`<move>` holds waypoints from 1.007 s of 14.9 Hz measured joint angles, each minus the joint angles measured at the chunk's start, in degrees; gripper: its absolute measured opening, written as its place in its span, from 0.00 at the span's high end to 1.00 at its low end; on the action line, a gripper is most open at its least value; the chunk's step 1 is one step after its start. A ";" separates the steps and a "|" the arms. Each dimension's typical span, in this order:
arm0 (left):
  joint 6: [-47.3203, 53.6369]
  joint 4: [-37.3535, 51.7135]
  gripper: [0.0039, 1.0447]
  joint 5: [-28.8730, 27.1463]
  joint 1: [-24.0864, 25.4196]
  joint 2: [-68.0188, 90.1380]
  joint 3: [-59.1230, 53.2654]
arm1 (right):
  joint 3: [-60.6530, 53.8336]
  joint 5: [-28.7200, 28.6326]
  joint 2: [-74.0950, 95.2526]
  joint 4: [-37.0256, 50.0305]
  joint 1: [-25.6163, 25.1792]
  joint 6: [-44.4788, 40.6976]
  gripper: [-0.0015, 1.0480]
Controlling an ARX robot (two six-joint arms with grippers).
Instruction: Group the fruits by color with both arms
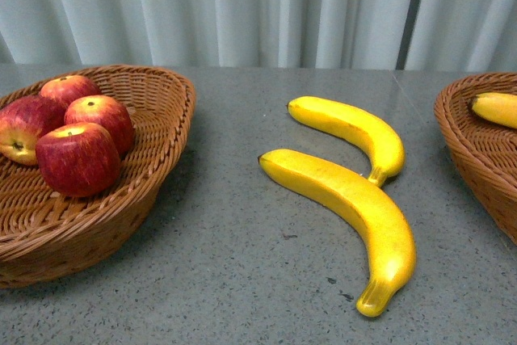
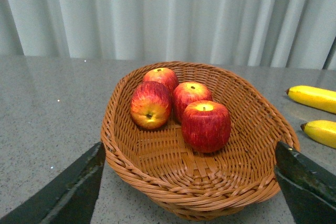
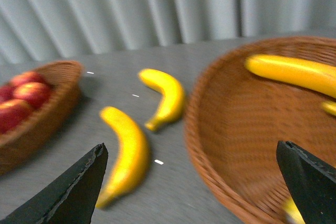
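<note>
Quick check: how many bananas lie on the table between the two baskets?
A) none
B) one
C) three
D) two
D: the front view shows a near banana and a far banana on the table, outside the apple basket and the right basket.

Soft, even, fairly bright light in all views, no hard glare. Front view is sharp: the left basket throws a soft shadow rightward onto the table, and the bananas carry a dull sheen. Left wrist view is sharp, apples show small highlights, tiny white glints on the table. Right wrist view is blurred throughout: right basket weave smeared, glints stretched into dashes.
</note>
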 joint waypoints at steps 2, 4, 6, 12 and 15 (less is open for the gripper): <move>0.17 0.00 0.04 0.09 0.00 0.00 0.00 | 2.64 -0.22 6.10 5.64 3.43 1.42 0.06; 0.15 0.00 0.06 0.02 0.00 0.00 0.00 | 4.81 0.35 10.53 9.70 5.73 1.70 0.06; 0.17 0.00 0.06 0.04 0.00 0.00 0.00 | 13.40 3.30 26.69 20.90 12.07 1.84 0.06; 0.17 0.00 0.06 0.07 0.00 0.00 0.00 | 53.05 7.78 83.34 -7.21 22.29 -24.28 0.06; 0.15 0.00 0.06 0.04 0.00 0.00 0.00 | 52.92 8.28 85.26 -8.33 22.38 -25.09 0.06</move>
